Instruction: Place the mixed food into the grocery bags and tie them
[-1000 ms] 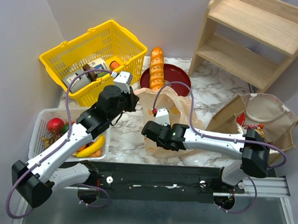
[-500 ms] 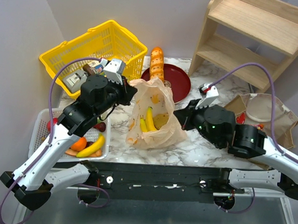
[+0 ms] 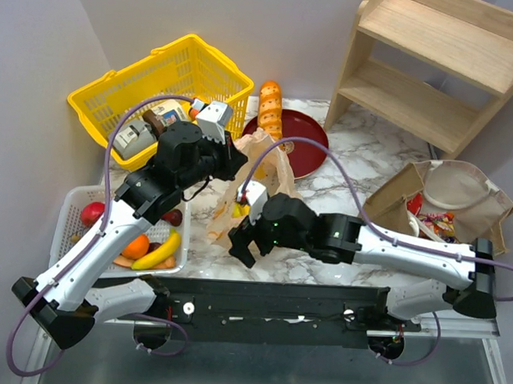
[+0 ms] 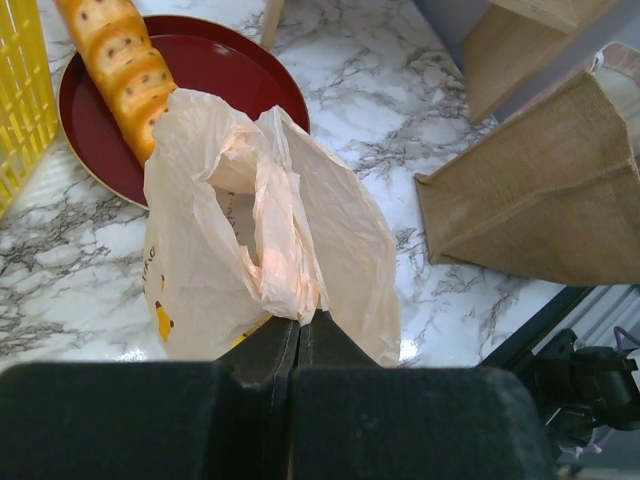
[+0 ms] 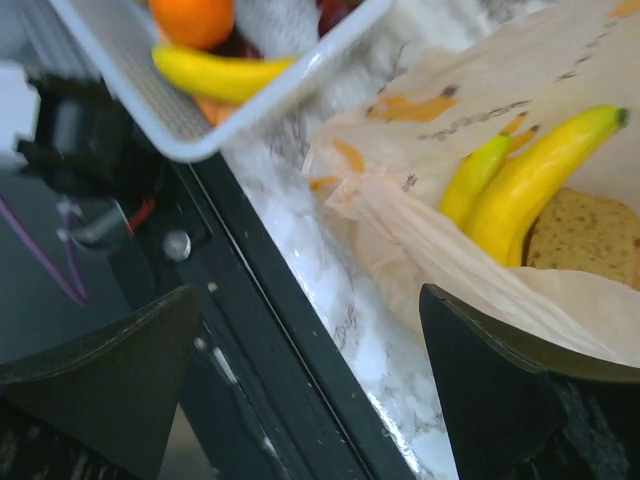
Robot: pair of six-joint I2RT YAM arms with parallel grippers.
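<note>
While the marble table (image 3: 370,163) carries a pale wooden shelf (image 3: 435,72) at the back right and a yellow plastic basket (image 3: 159,75) at the back left, the work is going on near the front edge. A stiff brown bag (image 3: 488,213), coarse and woven-looking from the left wrist, sits at the far right with shiny packets (image 3: 436,220) at its mouth. On the left is a white mesh tray (image 3: 71,208) holding a banana, an orange and a red apple.

Between them stands the plastic bag (image 4: 230,250), thin, crinkly and translucent tan, just in front of a dark red plate (image 3: 307,139) with a long segmented loaf (image 3: 270,115) on it. The left gripper (image 4: 298,325) has its fingers pressed together on a gathered fold of the bag's upper edge, holding the film up in a peak. The right gripper (image 5: 305,300) is at the bag's near-left corner, fingers spread wide with nothing clamped. The bag's wrinkled lower edge lies between and just beyond them, short of the black front rail.

Through the bag's open mouth show two smooth yellow bananas (image 5: 530,180) and, beside them, a rough brown bun (image 5: 590,235).

Half a second ago the right arm was pulled back to the right of the bag; now it has swung across in front. The left grip has not let go, and the bag's mouth, then spread open, is now drawn narrower.
</note>
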